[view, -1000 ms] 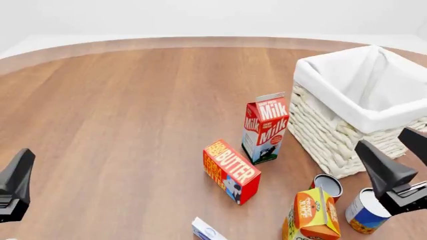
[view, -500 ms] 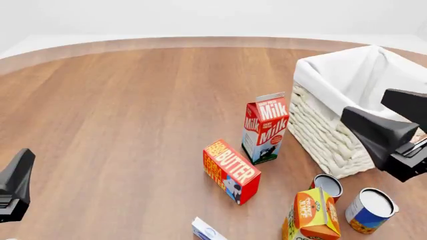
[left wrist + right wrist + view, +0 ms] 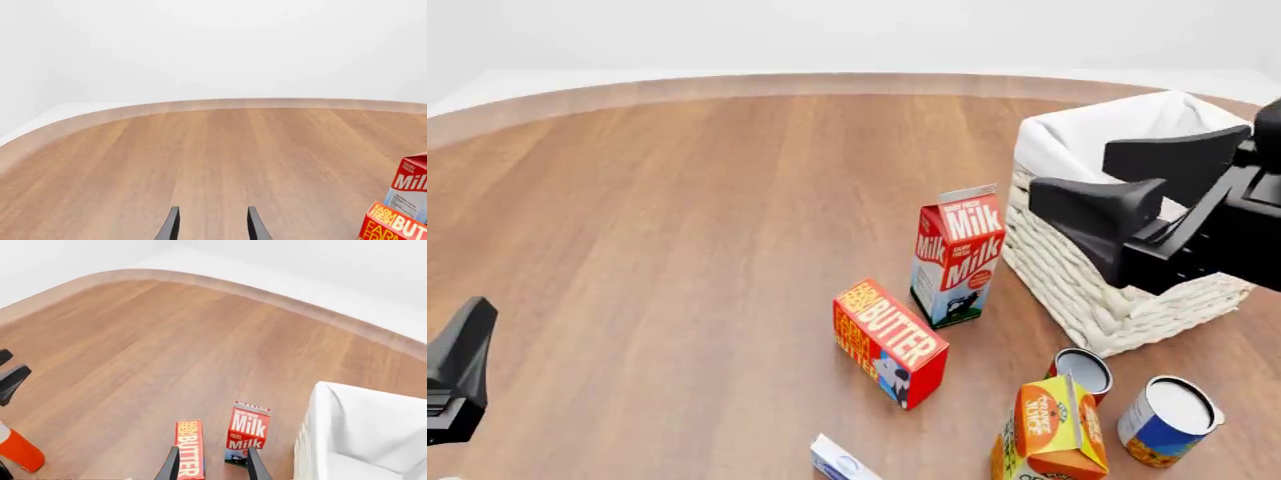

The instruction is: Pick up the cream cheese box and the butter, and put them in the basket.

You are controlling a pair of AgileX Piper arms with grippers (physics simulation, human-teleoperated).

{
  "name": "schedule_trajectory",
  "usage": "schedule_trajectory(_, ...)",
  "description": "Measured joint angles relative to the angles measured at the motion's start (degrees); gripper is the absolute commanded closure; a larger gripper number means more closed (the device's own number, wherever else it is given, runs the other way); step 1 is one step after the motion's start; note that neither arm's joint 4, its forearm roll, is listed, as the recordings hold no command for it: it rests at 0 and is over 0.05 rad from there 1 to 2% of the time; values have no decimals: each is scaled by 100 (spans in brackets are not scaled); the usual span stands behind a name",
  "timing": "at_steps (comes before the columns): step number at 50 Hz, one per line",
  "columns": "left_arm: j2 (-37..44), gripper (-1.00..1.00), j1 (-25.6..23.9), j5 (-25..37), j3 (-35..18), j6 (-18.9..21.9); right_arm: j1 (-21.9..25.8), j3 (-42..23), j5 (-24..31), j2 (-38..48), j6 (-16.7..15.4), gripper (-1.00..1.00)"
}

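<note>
**Right pincer raised by the basket, both pincers empty**

The wooden surface (image 3: 667,230) fills the front view, curving away to a pale rim at the far side. On its right stands the basket (image 3: 1081,280), cream woven walls with the white cloth folded over the rim; the right wrist view catches its white lining too (image 3: 353,440).

The right pincer (image 3: 1141,185) is in front of the basket in the front view, its two dark fingers spread apart with nothing between them, pointing toward the left. In its own wrist view the fingertips frame the butter and the milk carton further along the surface. The left pincer (image 3: 461,370) sits at the near left edge, well apart from every carton; its wrist view shows the fingers (image 3: 172,227) parted over bare wood, released and empty.

The milk carton (image 3: 957,255) stands upright just left of the basket. The butter (image 3: 889,342) lies on the surface just in front of and left of the milk carton, "BUTTER" lettering facing up, cow end toward the camera. To the right of it, near the bottom edge, stands the orange juice carton (image 3: 1049,428), with two open cans (image 3: 1082,370) (image 3: 1168,420) beside it, near the basket's front corner.

The cream cheese box (image 3: 841,464) lies at the bottom edge, in front of the butter, partly cut off by the frame.
</note>
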Motion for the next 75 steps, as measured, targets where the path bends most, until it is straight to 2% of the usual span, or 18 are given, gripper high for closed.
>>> schedule_trajectory(26,0,-100,0,0,0,0,248,-1146,573,1505,295,-100)
schedule_trajectory(42,0,-100,0,0,0,0,506,-1616,878,2416,420,-100)
schedule_trajectory(55,0,-100,0,0,0,0,641,-1697,988,2842,509,-100)
schedule_trajectory(75,0,-100,0,0,0,0,492,-1420,980,2972,506,-100)
